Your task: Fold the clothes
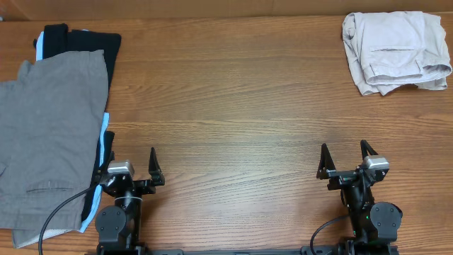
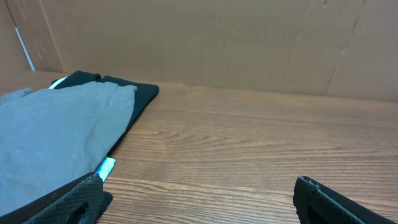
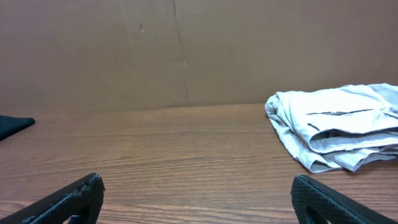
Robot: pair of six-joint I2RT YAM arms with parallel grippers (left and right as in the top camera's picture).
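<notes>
The grey shorts (image 1: 49, 134) lie spread at the table's left edge, on top of a black garment with light-blue stripes (image 1: 88, 39). They also show at the left of the left wrist view (image 2: 56, 130). My left gripper (image 1: 132, 157) is open and empty near the front edge, just right of the shorts. In its own view the fingers (image 2: 199, 193) stand wide apart over bare wood. My right gripper (image 1: 347, 151) is open and empty at the front right, its fingers (image 3: 198, 190) spread over bare wood.
Folded beige shorts (image 1: 395, 49) lie at the back right corner, also in the right wrist view (image 3: 339, 127). A brown cardboard wall (image 2: 249, 43) stands behind the wooden table (image 1: 233, 106). A black cable (image 1: 60, 209) runs over the grey shorts near the left arm's base.
</notes>
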